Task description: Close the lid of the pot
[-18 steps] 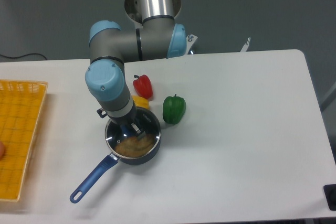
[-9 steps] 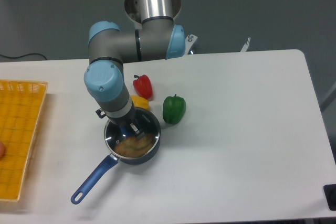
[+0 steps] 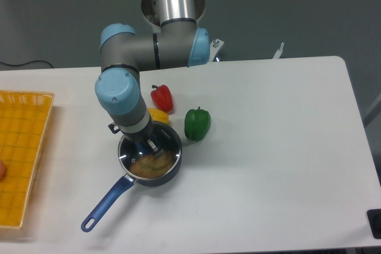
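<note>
The dark blue pot stands on the white table left of centre, its long blue handle pointing to the lower left. The glass lid lies over the pot's mouth, its metal rim following the pot's rim, with brownish contents showing through. My gripper reaches straight down onto the lid's centre, its fingers closed around the blue knob. The arm's wrist hides the far left part of the lid.
A red pepper, a yellow pepper and a green pepper sit just behind and right of the pot. A yellow basket lies at the table's left edge. A black object is at the bottom right corner.
The arm's wrist has hardly moved, and the tip of the pot's handle has swung slightly to the right. The lid stays on the pot.
</note>
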You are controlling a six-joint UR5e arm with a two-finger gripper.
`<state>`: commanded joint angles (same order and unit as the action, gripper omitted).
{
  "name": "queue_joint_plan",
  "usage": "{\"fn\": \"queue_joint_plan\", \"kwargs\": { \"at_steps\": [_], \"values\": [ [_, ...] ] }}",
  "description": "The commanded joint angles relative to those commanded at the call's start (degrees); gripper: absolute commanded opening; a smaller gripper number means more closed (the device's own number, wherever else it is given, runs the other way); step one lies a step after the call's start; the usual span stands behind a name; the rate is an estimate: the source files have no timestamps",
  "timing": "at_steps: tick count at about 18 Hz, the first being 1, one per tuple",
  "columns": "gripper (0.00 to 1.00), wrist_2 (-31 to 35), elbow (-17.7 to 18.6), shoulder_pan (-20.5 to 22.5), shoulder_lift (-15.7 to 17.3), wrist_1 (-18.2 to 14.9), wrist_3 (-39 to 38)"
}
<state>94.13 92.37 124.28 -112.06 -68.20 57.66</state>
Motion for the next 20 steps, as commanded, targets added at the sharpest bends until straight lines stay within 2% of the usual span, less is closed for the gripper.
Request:
{"fn": "queue_joint_plan", "kwargs": {
  "at_steps": [18,19,20],
  "values": [
    [0.61,0.0,0.35,0.0,0.09,0.09,0.18],
    [0.63,0.0,0.44,0.0,0.0,0.09,0.18],
    [0.7,0.0,0.35,0.0,0.09,0.09,0.18]
  ]
}}
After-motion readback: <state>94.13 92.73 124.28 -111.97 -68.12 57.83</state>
